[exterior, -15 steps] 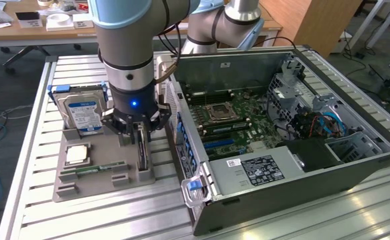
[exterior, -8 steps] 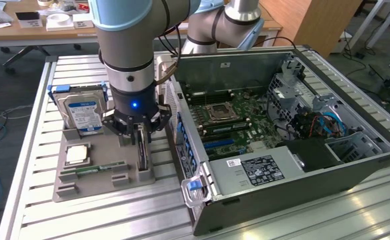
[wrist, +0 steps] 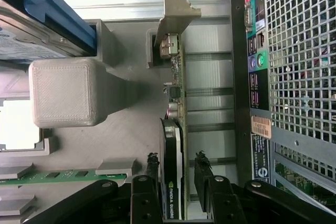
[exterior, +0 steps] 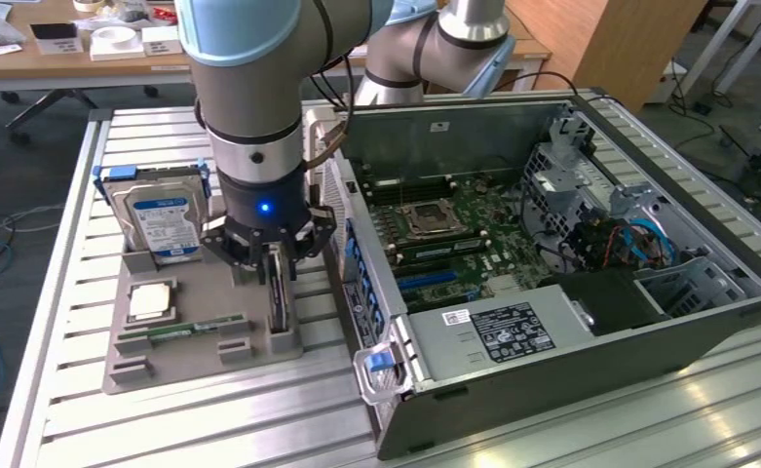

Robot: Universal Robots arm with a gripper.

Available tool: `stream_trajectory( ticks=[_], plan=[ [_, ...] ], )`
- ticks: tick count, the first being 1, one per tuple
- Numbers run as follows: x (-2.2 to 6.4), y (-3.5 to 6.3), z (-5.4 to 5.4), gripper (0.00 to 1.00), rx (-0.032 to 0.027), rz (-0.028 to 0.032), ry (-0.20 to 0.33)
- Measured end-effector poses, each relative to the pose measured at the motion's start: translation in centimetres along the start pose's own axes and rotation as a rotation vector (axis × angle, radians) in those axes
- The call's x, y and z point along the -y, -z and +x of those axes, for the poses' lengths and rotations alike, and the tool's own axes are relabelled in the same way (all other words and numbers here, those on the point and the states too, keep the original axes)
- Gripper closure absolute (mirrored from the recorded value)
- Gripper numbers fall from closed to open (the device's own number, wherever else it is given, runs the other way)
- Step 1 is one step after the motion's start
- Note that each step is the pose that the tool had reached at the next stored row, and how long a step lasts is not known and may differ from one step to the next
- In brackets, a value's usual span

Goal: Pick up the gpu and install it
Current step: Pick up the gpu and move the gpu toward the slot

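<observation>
The gpu (exterior: 278, 310) is a thin dark card standing on its edge in a slot of the grey holder tray (exterior: 178, 369), beside the open computer case (exterior: 550, 253). In the wrist view the gpu (wrist: 172, 177) shows a black fan shroud, with its silvery end bracket (wrist: 176, 11) at the far end. My gripper (exterior: 274, 265) hangs straight over the card. My gripper (wrist: 176, 160) straddles it, open. One black fingertip (wrist: 153, 162) sits close against the shroud. A narrow gap shows between the card and the other fingertip.
On the tray are a silver hard drive (exterior: 159, 219) in a blue bracket, a CPU (exterior: 150, 299) and a green RAM stick (exterior: 178, 331). A grey tray post (wrist: 68, 93) rises beside the card. The case's rear panel (wrist: 294, 66) is close by. Blue slots (exterior: 426, 283) lie on the motherboard.
</observation>
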State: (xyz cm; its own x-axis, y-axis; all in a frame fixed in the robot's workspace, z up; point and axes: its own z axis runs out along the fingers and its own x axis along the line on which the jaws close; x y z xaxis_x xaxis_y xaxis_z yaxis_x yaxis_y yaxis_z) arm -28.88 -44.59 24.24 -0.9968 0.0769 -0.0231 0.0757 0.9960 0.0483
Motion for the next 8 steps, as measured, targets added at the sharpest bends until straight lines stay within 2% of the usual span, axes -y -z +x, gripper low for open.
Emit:
stream_trajectory(
  ticks=[8],
  plan=[
    [0.04, -0.80, 0.02, 0.58, -0.0002, 0.0000, 0.000]
  ],
)
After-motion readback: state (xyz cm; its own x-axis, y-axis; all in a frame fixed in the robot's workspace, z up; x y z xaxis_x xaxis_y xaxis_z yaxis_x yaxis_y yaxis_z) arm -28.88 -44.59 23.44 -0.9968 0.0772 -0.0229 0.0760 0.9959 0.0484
